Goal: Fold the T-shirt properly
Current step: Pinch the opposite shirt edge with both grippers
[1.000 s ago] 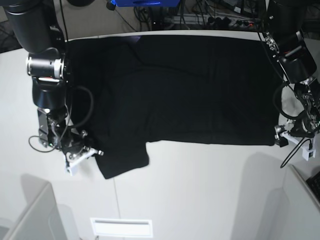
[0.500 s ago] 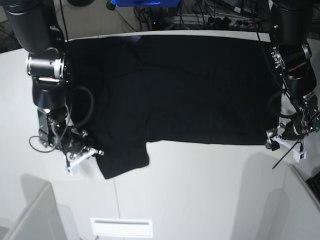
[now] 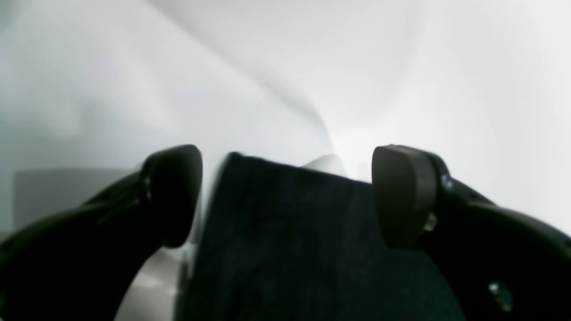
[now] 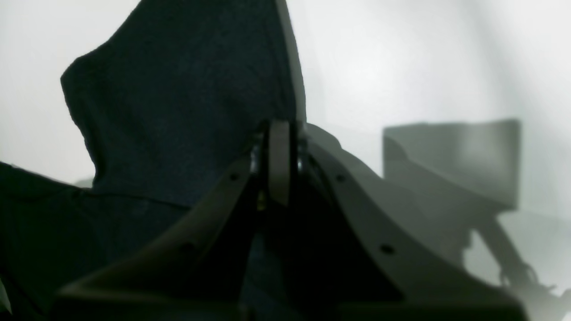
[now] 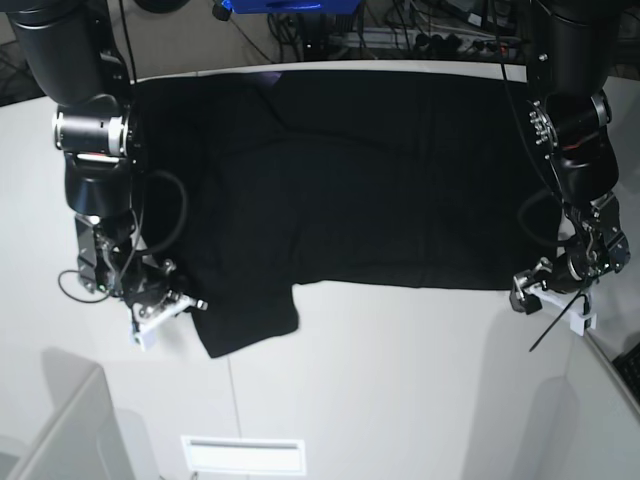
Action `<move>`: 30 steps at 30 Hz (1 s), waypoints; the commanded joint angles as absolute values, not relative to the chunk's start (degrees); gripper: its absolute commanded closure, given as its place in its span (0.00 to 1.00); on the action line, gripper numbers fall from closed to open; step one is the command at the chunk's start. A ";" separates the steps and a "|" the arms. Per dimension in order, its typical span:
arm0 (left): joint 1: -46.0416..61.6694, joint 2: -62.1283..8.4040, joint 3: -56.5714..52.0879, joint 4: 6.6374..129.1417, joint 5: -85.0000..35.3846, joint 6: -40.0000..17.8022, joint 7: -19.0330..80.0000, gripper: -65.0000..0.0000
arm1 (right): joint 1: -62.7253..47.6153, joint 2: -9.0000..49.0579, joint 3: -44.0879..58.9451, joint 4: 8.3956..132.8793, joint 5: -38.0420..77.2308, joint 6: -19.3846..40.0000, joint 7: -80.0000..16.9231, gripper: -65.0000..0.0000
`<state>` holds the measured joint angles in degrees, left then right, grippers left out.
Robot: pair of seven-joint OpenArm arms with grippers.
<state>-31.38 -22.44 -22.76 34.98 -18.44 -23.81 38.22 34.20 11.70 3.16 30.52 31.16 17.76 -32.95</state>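
Observation:
The black T-shirt (image 5: 360,180) lies spread flat on the white table (image 5: 400,380), plain side up, with one sleeve (image 5: 245,315) sticking out toward the front. My right gripper (image 5: 175,308) sits at that sleeve's left edge. In the right wrist view the right gripper (image 4: 279,147) has its jaws pressed together at the sleeve cloth's (image 4: 178,102) edge. My left gripper (image 5: 540,290) is at the shirt's front corner on the other side. In the left wrist view the left gripper (image 3: 287,196) is open, with the black cloth (image 3: 285,249) lying between its two fingers (image 3: 403,196).
Grey bin walls stand at the front left (image 5: 60,430) and front right (image 5: 610,400). A white slotted plate (image 5: 243,455) sits at the front edge. Cables and gear (image 5: 400,30) lie behind the table. The shirt reaches the table's back edge.
My left gripper has moved inward along the table to the shirt's front corner, and the cloth now lies between its jaws. The right arm and the shirt have not moved.

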 commanded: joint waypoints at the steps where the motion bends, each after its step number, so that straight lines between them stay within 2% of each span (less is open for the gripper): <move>1: -31.69 -22.81 -22.64 34.86 -18.24 -23.87 40.66 0.13 | 34.68 12.35 3.21 30.64 29.49 17.10 -35.12 1.00; 4: -31.08 -22.81 -22.64 34.77 -18.24 -23.87 40.66 0.13 | 33.89 12.44 3.21 30.81 29.49 17.10 -35.12 1.00; 6: -30.73 -22.81 -22.64 34.77 -18.24 -23.87 40.66 0.18 | 33.63 12.44 3.21 30.90 29.49 17.10 -35.12 1.00; 10: -30.37 -22.81 -22.64 34.77 -18.24 -23.87 40.66 0.53 | 33.54 12.44 3.21 30.90 29.49 17.10 -35.12 1.00; 16: -28.88 -22.73 -22.64 35.30 -18.24 -23.87 40.66 0.96 | 33.54 12.09 3.21 30.90 29.49 17.10 -34.86 1.00; 17: -28.88 -22.73 -22.64 35.30 -18.24 -23.87 40.66 1.00 | 33.54 12.09 3.21 30.90 29.49 17.10 -34.86 1.00; 23: -28.88 -22.64 -22.64 36.79 -18.24 -23.87 40.75 1.00 | 33.54 12.09 3.21 32.13 29.58 17.10 -34.95 1.00; 30: -26.15 -22.46 -23.16 46.46 -18.33 -23.87 43.12 1.00 | 27.82 12.26 3.21 47.52 29.58 17.10 -35.21 1.00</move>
<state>-24.67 -21.41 -22.92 45.50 -18.46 -23.97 43.00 25.89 11.60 3.09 46.52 29.04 16.88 -36.10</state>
